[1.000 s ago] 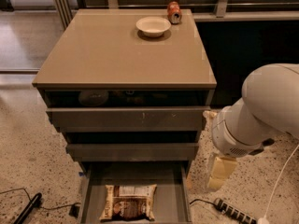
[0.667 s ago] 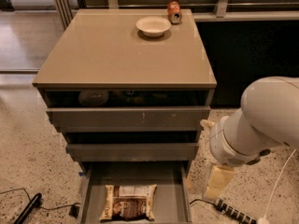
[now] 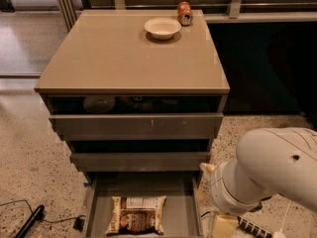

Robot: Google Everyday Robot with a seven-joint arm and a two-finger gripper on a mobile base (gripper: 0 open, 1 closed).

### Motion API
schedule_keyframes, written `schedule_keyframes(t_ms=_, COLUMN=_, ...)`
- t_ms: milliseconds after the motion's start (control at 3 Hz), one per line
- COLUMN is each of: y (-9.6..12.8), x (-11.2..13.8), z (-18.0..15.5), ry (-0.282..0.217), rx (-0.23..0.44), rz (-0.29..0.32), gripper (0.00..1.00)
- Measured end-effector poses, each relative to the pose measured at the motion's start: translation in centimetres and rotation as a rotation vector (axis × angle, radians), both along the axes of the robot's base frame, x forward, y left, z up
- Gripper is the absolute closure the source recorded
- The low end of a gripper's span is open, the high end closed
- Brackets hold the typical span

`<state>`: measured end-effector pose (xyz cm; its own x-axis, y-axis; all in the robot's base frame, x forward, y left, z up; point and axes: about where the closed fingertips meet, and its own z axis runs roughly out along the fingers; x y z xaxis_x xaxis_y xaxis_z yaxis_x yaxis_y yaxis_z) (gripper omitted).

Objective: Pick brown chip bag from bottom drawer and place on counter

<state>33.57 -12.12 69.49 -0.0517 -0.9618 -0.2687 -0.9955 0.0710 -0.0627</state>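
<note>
seeing the brown chip bag (image 3: pixel 137 215) flat in the open bottom drawer (image 3: pixel 183 202), ungrasped, with the gripper (image 3: pixel 225 226) low just right of that drawer, its jaws wide open, and judging pick, lift and placing on the counter (image 3: pixel 124 53) all left to do.

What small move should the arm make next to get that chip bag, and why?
Probably swing the gripper left, over the open bottom drawer. It hangs low outside the drawer's right wall, while the brown chip bag lies flat inside, untouched, label side up.
</note>
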Motion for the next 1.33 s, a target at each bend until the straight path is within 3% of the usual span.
schedule_keyframes(t_ms=333, y=0.0, x=0.0, z=0.0, ry=-0.001, rx=-0.001, rz=-0.001, gripper=0.00)
schedule_keyframes(t_ms=667, y=1.6, x=-0.2, z=-1.1, ry=0.001, rx=-0.010, rz=0.056, gripper=0.00)
schedule_keyframes(t_ms=1333, y=12.0, x=-2.4, z=-2.7, ry=0.049, rx=-0.097, rz=0.323, gripper=0.00)
